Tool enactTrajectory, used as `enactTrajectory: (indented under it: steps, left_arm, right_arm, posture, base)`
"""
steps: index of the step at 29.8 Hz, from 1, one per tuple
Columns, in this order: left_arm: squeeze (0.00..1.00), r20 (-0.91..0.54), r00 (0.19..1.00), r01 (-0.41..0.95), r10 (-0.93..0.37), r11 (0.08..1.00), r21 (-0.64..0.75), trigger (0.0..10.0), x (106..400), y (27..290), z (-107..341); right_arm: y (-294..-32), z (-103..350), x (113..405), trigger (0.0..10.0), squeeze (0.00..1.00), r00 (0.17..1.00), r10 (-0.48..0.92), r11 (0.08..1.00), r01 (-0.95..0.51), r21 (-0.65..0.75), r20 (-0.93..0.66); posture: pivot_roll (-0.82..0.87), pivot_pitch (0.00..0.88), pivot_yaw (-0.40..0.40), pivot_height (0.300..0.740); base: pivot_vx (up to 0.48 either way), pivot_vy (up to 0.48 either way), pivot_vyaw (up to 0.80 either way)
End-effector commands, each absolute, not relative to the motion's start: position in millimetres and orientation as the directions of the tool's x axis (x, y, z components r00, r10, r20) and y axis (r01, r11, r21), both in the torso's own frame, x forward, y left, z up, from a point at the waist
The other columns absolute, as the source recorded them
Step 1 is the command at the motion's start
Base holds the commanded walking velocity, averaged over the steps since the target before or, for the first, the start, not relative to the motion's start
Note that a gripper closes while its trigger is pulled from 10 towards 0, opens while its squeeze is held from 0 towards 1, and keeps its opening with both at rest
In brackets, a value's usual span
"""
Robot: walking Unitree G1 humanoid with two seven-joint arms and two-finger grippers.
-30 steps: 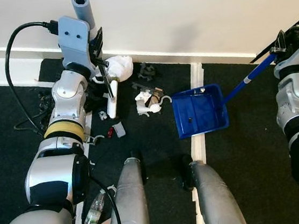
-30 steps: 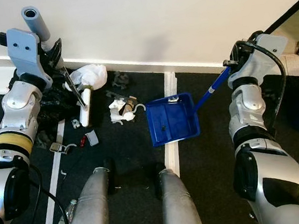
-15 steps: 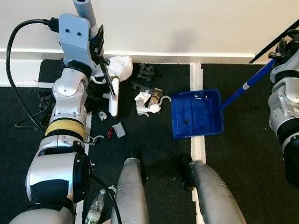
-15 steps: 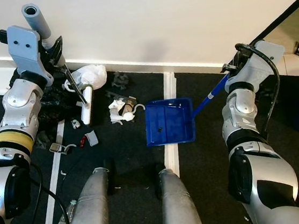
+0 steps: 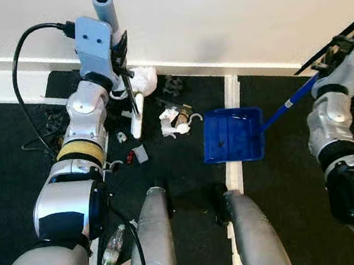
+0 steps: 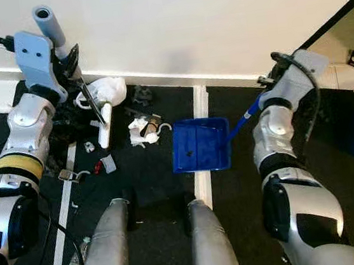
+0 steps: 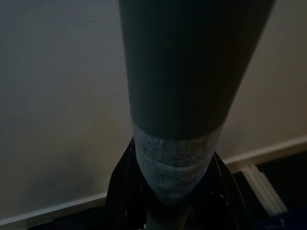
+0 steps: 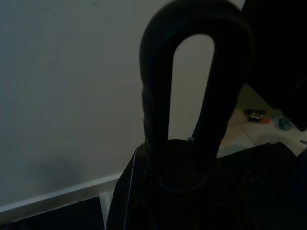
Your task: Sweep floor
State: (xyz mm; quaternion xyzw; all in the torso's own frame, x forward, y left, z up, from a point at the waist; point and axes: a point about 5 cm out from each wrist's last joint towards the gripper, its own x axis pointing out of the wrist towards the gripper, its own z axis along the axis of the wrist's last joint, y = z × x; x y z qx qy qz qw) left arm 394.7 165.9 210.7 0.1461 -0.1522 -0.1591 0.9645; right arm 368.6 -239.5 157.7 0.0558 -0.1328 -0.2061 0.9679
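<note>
Floor (image 5: 14,164) mostly unswept: litter pile (image 5: 177,120) sits by the wall, just left of my blue dustpan (image 5: 231,134), nothing much in the pan. Left fingers (image 5: 119,49) gripping the broom handle (image 5: 102,5), head (image 5: 136,115) down beside the pile. Right fingers (image 6: 267,79) closed on the dustpan handle. Sweep-in left to do.

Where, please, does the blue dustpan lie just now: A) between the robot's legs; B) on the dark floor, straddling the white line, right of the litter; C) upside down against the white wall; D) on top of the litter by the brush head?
B: the blue dustpan lies open side up on the dark floor across the white line, right of the litter, its handle running up to the right claw.
</note>
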Motion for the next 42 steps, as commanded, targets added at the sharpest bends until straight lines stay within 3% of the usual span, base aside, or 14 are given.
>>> enactTrajectory:
  steps: [1,4,5,7,9,10,15,16,18,19,25,35,39,42]
  left_arm:
    - [0.0,0.194,0.889,0.329,-0.414,0.875,0.356,10.0,391.4,149.7,193.7]
    - [0.0,0.15,0.867,0.397,-0.475,0.841,0.368,10.0,387.9,126.6,180.0]
    - [0.0,0.118,0.833,0.467,-0.541,0.802,0.373,10.0,382.6,98.2,168.5]
    - [0.0,0.102,0.795,0.528,-0.598,0.765,0.368,10.0,376.4,71.4,161.4]
    - [0.0,0.102,0.795,0.528,-0.598,0.765,0.368,10.0,376.4,71.4,161.4]
    - [0.0,0.107,0.76,0.576,-0.641,0.741,0.346,10.0,370.5,47.3,159.3]
    - [0.0,0.132,0.733,0.606,-0.667,0.728,0.32,10.0,365.7,26.8,162.4]
    - [0.0,0.189,0.713,0.625,-0.676,0.734,0.267,10.0,362.0,5.6,173.1]
    - [0.0,0.189,0.713,0.625,-0.676,0.734,0.267,10.0,362.0,5.6,173.1]
    - [0.0,0.252,0.695,0.64,-0.673,0.739,0.209,10.0,358.6,-11.9,186.7]
    - [0.0,0.443,0.671,0.652,-0.595,0.758,0.031,10.0,354.6,-41.3,240.3]
    - [0.0,0.522,0.631,0.661,-0.574,0.75,0.026,10.0,358.8,-35.5,276.0]
    - [0.0,0.459,0.565,0.661,-0.685,0.709,0.245,10.0,368.6,14.5,282.3]
    - [0.0,0.419,0.582,0.632,-0.697,0.712,0.307,10.0,370.7,34.6,276.5]
  right_arm:
    - [-232.2,144.4,364.7,10.0,0.0,0.896,-0.394,0.918,0.371,0.142,0.207]
    - [-226.7,141.0,363.7,10.0,0.0,0.9,-0.383,0.923,0.362,0.132,0.208]
    - [-225.0,138.0,361.9,10.0,0.0,0.9,-0.383,0.923,0.364,0.124,0.208]
    - [-225.6,136.0,360.1,10.0,0.0,0.897,-0.389,0.921,0.372,0.117,0.209]
    - [-225.6,136.0,360.1,10.0,0.0,0.897,-0.389,0.921,0.372,0.117,0.209]
    - [-228.0,134.7,358.3,10.0,0.0,0.893,-0.397,0.918,0.382,0.111,0.21]
    - [-231.7,133.4,356.3,10.0,0.0,0.887,-0.411,0.911,0.397,0.106,0.21]
    - [-236.3,131.4,353.8,10.0,0.0,0.879,-0.429,0.903,0.416,0.105,0.207]
    - [-236.3,131.4,353.8,10.0,0.0,0.879,-0.429,0.903,0.416,0.105,0.207]
    - [-240.4,129.3,351.3,10.0,0.0,0.872,-0.445,0.896,0.432,0.106,0.203]
    - [-246.1,124.7,347.1,10.0,0.0,0.86,-0.474,0.88,0.461,0.111,0.189]
    - [-243.5,124.9,348.6,10.0,0.0,0.861,-0.476,0.879,0.462,0.118,0.181]
    - [-242.4,125.5,349.7,10.0,0.0,0.862,-0.477,0.877,0.455,0.153,0.172]
    - [-242.4,126.3,349.8,10.0,0.0,0.86,-0.48,0.875,0.456,0.162,0.174]
  posture:
    - [0.11,0.426,-0.05,0.74]
    - [0.09,0.428,-0.056,0.74]
    - [0.08,0.434,-0.058,0.74]
    - [0.07,0.436,-0.055,0.74]
    - [0.07,0.436,-0.055,0.74]
    - [0.07,0.436,-0.053,0.74]
    - [0.07,0.438,-0.05,0.74]
    - [0.07,0.441,-0.046,0.74]
    - [0.07,0.441,-0.046,0.74]
    - [0.07,0.44,-0.045,0.74]
    - [0.08,0.439,-0.049,0.74]
    - [0.09,0.425,-0.046,0.74]
    - [0.1,0.416,-0.045,0.74]
    - [0.11,0.414,-0.045,0.74]
  base:
    - [0.0,0.0,0.0]
    - [0.0,0.0,0.0]
    - [0.0,0.0,0.0]
    - [0.0,0.0,0.0]
    - [0.0,0.0,0.0]
    - [0.0,0.0,0.0]
    - [0.0,0.0,0.0]
    - [0.0,0.0,0.0]
    - [0.0,0.0,0.0]
    - [0.0,0.0,0.0]
    - [0.0,0.0,0.0]
    - [0.0,0.0,0.0]
    - [0.0,0.0,0.0]
    - [0.0,0.0,0.0]
